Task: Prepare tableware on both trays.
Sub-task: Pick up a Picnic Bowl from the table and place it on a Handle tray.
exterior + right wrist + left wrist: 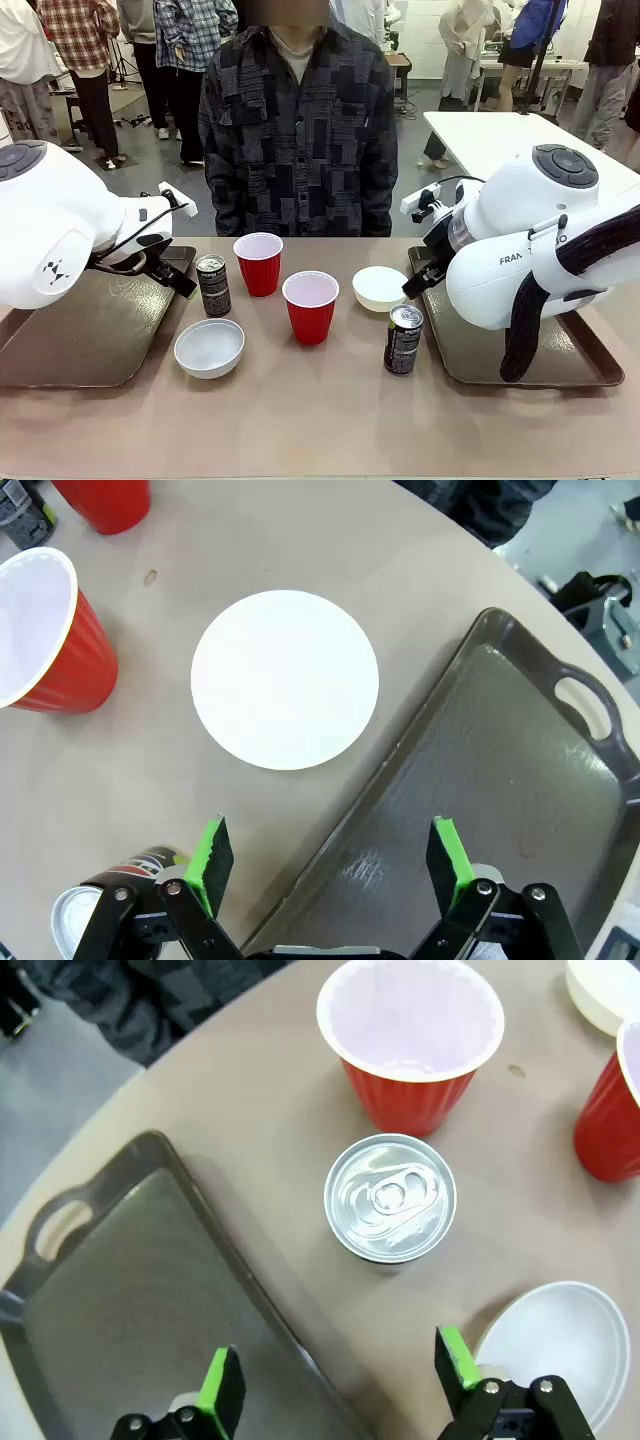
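Front view: cups (259, 262), bowls (209, 347) and cans (212, 285) all stand on the table (320, 420) between two bare trays (70, 340).

Left wrist view: left fingers (218, 1388) spread, empty, astride the left tray (130, 1280) rim; can (390, 1198) just ahead. Advised: centre over it before closing.

Right wrist view: right fingers (210, 855) spread, empty; bowl (285, 678) beside right tray (500, 780). Advised: pinch its rim.

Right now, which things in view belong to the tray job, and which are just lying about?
Job: far red cup, near red cup, left bowl, right bowl, left can, right can, left tray, right tray.
Just there: white table behind, bystanders.
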`<state>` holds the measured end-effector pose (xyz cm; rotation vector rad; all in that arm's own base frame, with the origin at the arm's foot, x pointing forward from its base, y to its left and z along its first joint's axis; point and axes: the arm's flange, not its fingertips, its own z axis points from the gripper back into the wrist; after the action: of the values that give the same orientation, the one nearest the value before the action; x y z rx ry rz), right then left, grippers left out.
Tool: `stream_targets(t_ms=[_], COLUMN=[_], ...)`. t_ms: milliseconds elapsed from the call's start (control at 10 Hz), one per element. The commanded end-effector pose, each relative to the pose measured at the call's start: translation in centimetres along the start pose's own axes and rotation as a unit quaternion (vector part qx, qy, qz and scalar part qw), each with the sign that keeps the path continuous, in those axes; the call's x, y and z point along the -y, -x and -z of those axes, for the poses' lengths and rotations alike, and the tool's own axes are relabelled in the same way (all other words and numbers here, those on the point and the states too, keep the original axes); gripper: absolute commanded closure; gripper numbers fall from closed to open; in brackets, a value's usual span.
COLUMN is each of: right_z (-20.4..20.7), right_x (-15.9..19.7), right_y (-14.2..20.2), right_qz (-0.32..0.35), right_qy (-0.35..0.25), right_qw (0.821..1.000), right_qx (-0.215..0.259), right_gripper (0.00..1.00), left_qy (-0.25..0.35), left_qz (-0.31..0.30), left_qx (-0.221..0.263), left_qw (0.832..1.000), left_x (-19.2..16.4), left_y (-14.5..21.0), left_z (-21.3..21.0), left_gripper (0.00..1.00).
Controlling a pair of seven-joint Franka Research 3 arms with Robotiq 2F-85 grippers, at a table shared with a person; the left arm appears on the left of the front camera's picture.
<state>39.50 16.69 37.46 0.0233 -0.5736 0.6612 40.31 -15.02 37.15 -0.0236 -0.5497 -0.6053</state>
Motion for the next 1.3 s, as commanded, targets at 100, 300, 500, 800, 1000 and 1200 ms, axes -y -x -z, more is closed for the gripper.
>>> stream_targets(t_ms=[100, 300, 500, 800, 1000, 1200], right_z=[0.0, 0.0, 0.0, 0.0, 0.0, -1.1], right_x=[0.0, 0.0, 0.0, 0.0, 0.0, -0.1], right_y=[0.0, 0.0, 0.0, 0.0, 0.0, -0.2], right_qz=[0.0, 0.0, 0.0, 0.0, 0.0, 0.008], right_qy=[0.0, 0.0, 0.0, 0.0, 0.0, -0.009], right_qw=[1.0, 1.0, 1.0, 1.0, 1.0, 1.0], right_qx=[0.0, 0.0, 0.0, 0.0, 0.0, -0.021], right_gripper=[0.0, 0.0, 0.0, 0.0, 0.0, 0.0], left_qy=[0.0, 0.0, 0.0, 0.0, 0.0, 0.0], left_qz=[0.0, 0.0, 0.0, 0.0, 0.0, 0.0], left_qx=[0.0, 0.0, 0.0, 0.0, 0.0, 0.0], left_qw=[1.0, 1.0, 1.0, 1.0, 1.0, 1.0], left_x=[0.0, 0.0, 0.0, 0.0, 0.0, 0.0], left_y=[0.0, 0.0, 0.0, 0.0, 0.0, 0.0], left_z=[0.0, 0.0, 0.0, 0.0, 0.0, 0.0], left_gripper=[0.0, 0.0, 0.0, 0.0, 0.0, 0.0])
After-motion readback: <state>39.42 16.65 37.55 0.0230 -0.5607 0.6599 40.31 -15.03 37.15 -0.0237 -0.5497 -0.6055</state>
